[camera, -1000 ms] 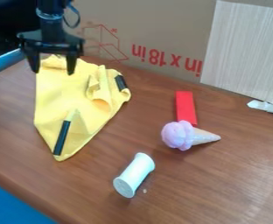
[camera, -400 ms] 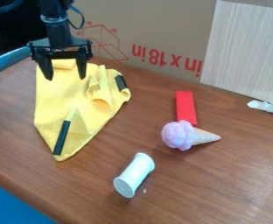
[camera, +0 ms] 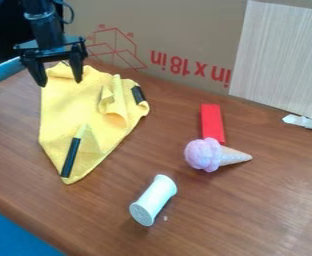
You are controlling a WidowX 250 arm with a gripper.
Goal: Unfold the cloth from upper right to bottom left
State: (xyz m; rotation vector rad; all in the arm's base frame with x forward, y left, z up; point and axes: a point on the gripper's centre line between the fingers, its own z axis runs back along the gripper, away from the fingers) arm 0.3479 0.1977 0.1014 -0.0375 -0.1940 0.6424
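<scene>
Your gripper (camera: 60, 83) is hanging, fingers apart, at the yellow cloth (camera: 72, 112). They are partly hiding its far edge.

The yellow cloth (camera: 70, 112) lies on the left part of the brown wood-grain tabletop (camera: 252, 210), partly spread and partly bunched, its outline wide at the far end and narrowing to a blunt tip at the near end. Toward its upper right the fabric rises in loose folds, with a rolled flap that curls over and droops toward the right-hand edge. Its far edge is crumpled, while the middle and left side lie flatter, with soft, shallow creases.
</scene>
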